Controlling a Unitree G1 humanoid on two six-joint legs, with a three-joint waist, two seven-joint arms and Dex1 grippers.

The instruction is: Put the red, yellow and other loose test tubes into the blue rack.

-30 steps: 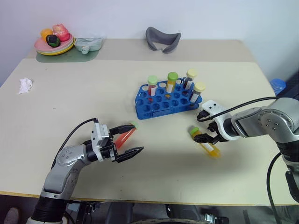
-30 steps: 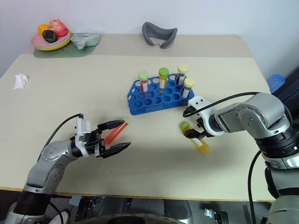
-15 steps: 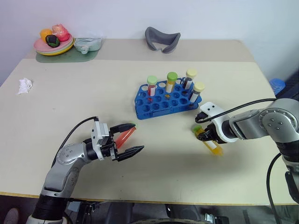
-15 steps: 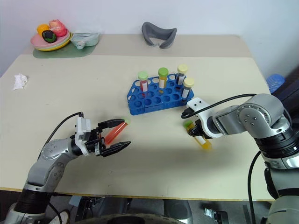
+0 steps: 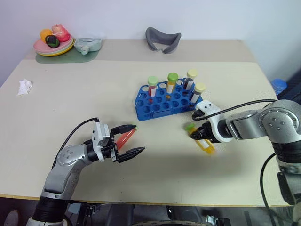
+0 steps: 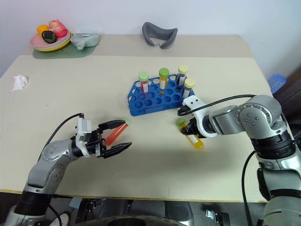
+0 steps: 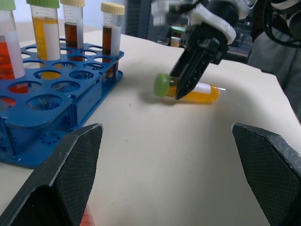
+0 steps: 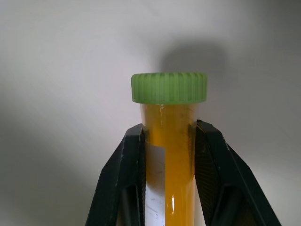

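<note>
We start at the L side. Our left gripper (image 5: pixel 133 140) hovers just over the table (image 5: pixel 70 94) w/ jaws spread wide, holding nothing. The red tube (image 5: pixel 124 138) lies on the table below the two fingers, untouched as far as we can tell. Risk here: if we close off-centre the tube may roll or squirt out sideways, since it's round and lying flat. It could also get nudged by a fingertip before we clamp.

Centre: the blue rack (image 5: pixel 164 100) stands upright, well apart from our left gripper but close to the right one. It holds four capped tubes in its far rows: one w/ red liquid, one w/ orange-yellow, two w/ dark liquid. Most holes are free, esp. the near rows.

R side: our right gripper (image 5: pixel 200 136) is clamped on the yellow tube (image 5: pixel 203 142), just below its green cap (image 8: pixel 169 87), a bit in front of the rack's near right corner. The tube is angled, cap end toward the rack; we can't tell if the far end is off the table. Risks, as we judge it: grip sits near one end, so the tube may pivot or slip in the pads when swung upright. Coming in low we could clip the rack or the standing tubes and shove it. A tilted tube may catch a hole's rim instead of dropping in.
</note>
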